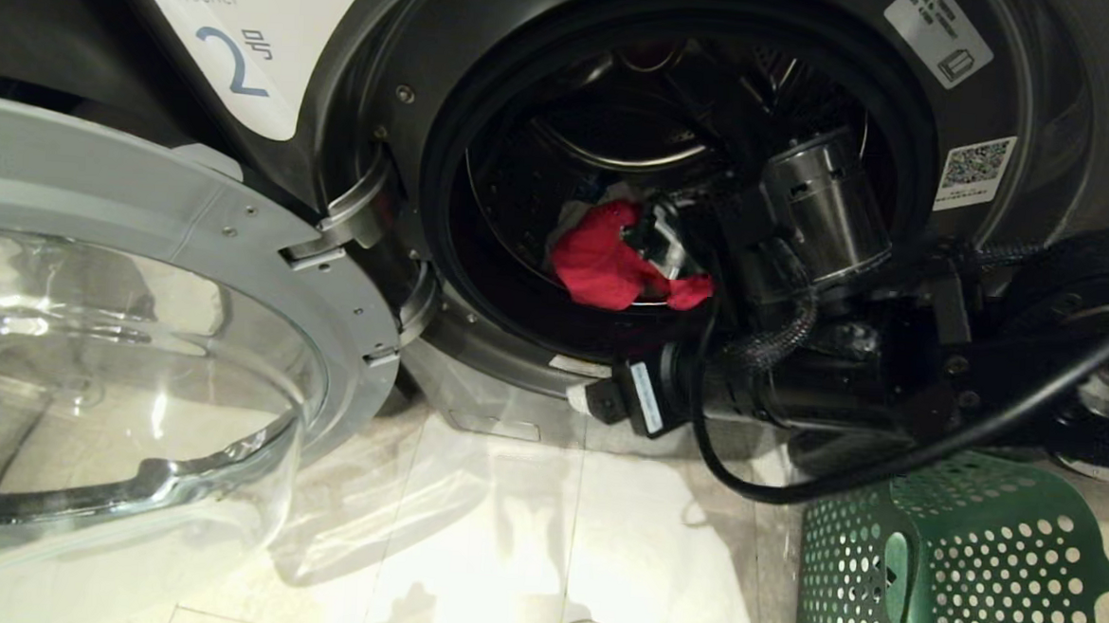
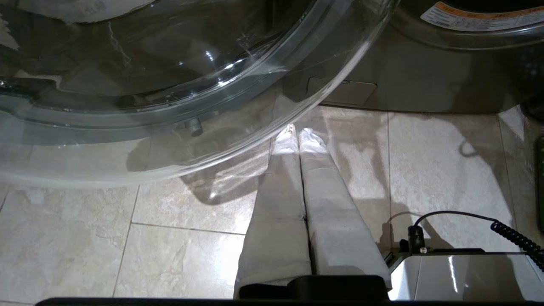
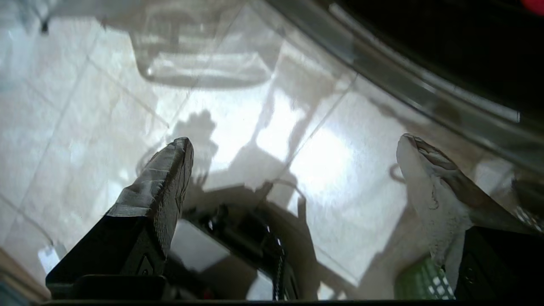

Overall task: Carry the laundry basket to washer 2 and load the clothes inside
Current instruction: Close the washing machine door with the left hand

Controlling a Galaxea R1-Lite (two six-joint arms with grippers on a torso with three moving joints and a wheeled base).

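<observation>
Left gripper [image 2: 296, 138] pressed together above the floor [image 2: 170, 238], right gripper [image 3: 293, 153] spread wide and empty, green basket [image 1: 968, 571] beside washer 2 [image 1: 357, 102], red cloth [image 1: 605, 257] inside the drum, door [image 1: 136, 328] open.

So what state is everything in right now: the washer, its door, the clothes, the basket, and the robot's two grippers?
washer 2: open, drum dark, clothes inside.
glass door: swung fully open to the left.
red garment: lying in the drum near the opening, a bit of white cloth behind it.
laundry basket: on the floor beside the washer, its inside hidden.
right gripper: open, empty, over the floor tiles.
left gripper: shut, empty, parked above the floor.
</observation>
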